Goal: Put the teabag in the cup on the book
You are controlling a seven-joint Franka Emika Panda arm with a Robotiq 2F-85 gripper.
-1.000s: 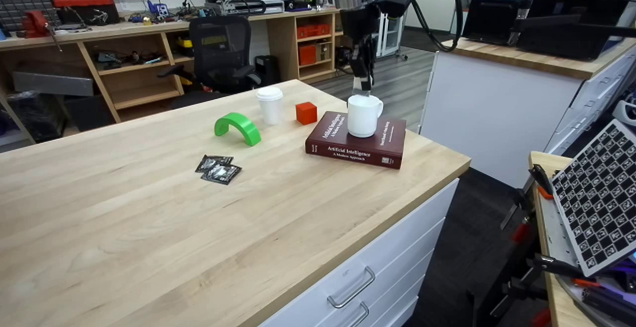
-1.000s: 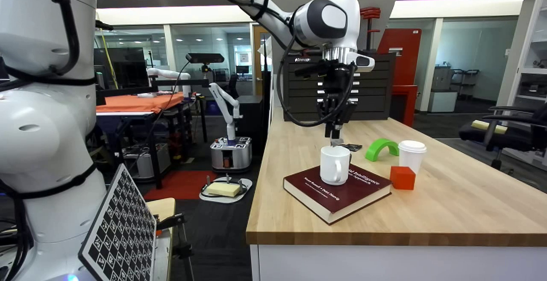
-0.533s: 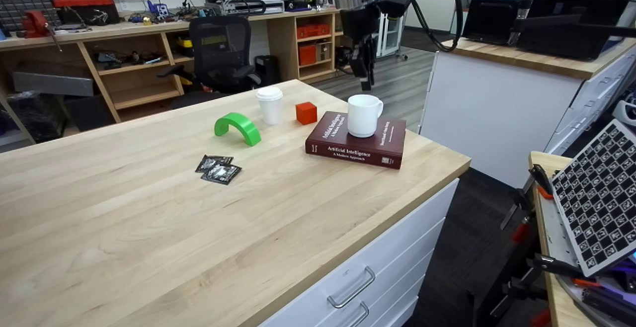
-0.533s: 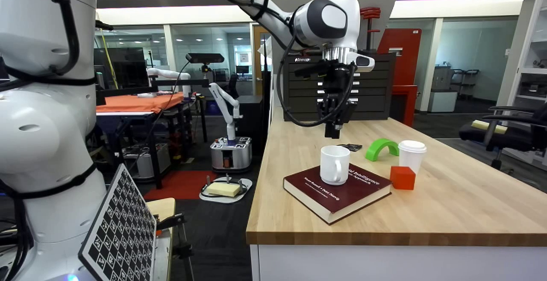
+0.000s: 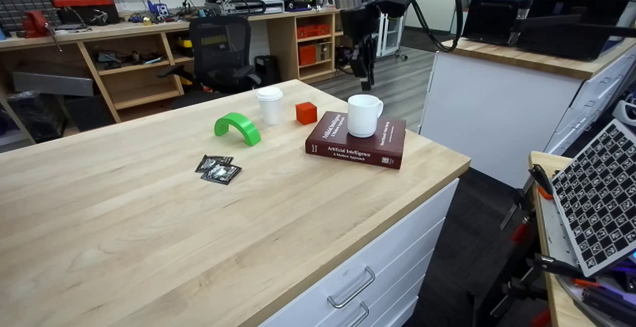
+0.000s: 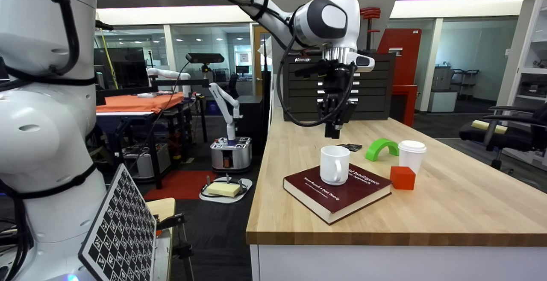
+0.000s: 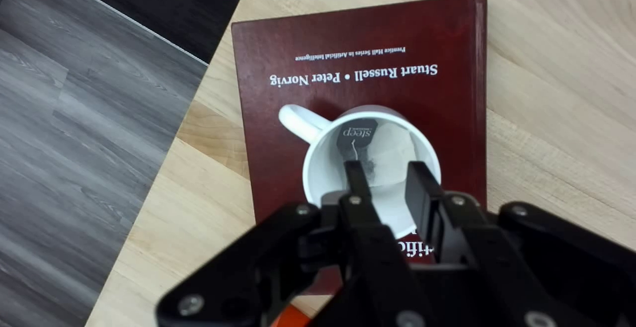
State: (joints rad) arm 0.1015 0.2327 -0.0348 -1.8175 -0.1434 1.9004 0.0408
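1. The white mug stands upright on a closed, dark red hardcover textbook, whose spine reads "Artificial Intelligence A Modern Approach" in an exterior view. The mug's handle points to the upper left of the wrist frame.

2. The teabag lies inside the mug, near the middle of the wrist frame, in the upper right part of the mug's opening. Its grey tag, lettered "steep" upside down, is inside too, at the bag's upper left, with a white string showing just below the lettering.

3. The fingers, at the lower centre of the wrist frame, stand spread, the mug's pale inside visible between their tips. In both exterior views they point down just above the mug's rim, apart from it.

4. The textbook lies flat on a pale wooden desk, near its right-hand corner in an exterior view.

5. In an exterior view a red-orange cube sits just off the book's upper left, with a lidded white paper cup left of it and a green arch block standing on its two ends farther left.

6. Two black-and-white packets lie flat on the desk, left of the frame's centre in an exterior view.

7. In an exterior view a white robot arm spans the top of the frame, a dark tool chest behind its lower end.
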